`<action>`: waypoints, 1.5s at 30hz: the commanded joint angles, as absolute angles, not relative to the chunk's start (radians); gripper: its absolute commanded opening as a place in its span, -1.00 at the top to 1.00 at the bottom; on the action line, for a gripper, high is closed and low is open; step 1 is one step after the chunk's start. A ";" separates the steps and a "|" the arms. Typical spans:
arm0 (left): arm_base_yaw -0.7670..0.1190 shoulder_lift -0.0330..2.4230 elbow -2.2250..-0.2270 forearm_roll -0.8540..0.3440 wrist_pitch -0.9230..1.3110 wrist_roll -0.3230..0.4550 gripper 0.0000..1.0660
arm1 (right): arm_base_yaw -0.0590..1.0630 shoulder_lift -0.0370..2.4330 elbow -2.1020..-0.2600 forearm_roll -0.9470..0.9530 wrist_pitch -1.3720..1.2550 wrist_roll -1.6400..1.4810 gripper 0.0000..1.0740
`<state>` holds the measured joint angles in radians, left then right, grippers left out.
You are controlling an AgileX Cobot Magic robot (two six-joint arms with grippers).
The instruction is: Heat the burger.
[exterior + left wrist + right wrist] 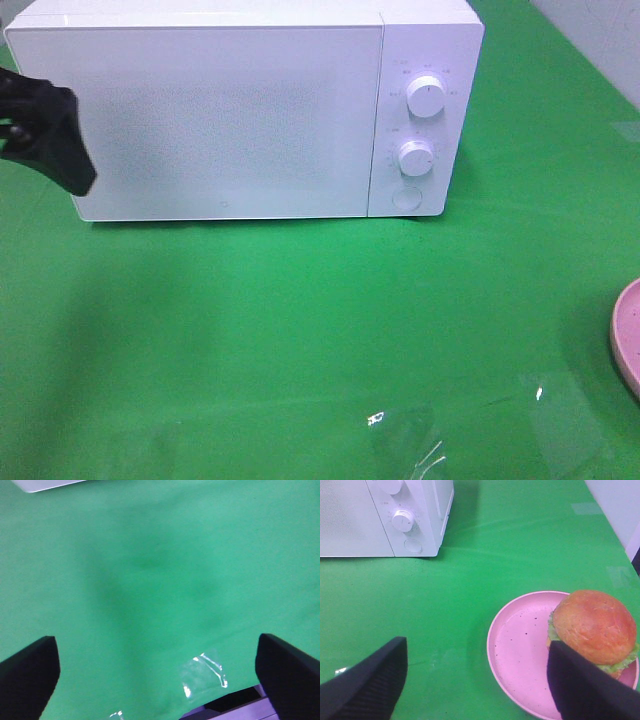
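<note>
Microwave shut, burger waiting on its plate, both grippers spread and empty.

From the high camera, a white microwave (245, 110) stands door closed at the back of the green table (300, 330); the left gripper (35, 125) hangs before its left end, and only a pink plate (628, 338) sliver shows at the right edge. The left wrist camera shows its dark fingers (27, 672) parted over bare green cloth. The right wrist camera alone shows the burger (594, 630) on the plate's rim side, the right gripper (480, 685) released above it, nothing between burger and microwave.

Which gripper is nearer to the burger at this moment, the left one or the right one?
Right. The right gripper is open just before the burger on the pink plate. The left gripper is open over bare green table, burger not visible.
</note>
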<state>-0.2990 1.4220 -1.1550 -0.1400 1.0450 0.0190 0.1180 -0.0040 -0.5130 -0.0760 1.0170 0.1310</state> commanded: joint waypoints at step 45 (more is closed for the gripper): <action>-0.218 0.514 -0.511 -0.067 1.037 0.040 -0.88 | 0.114 -0.029 -0.511 -0.076 1.004 0.134 -0.37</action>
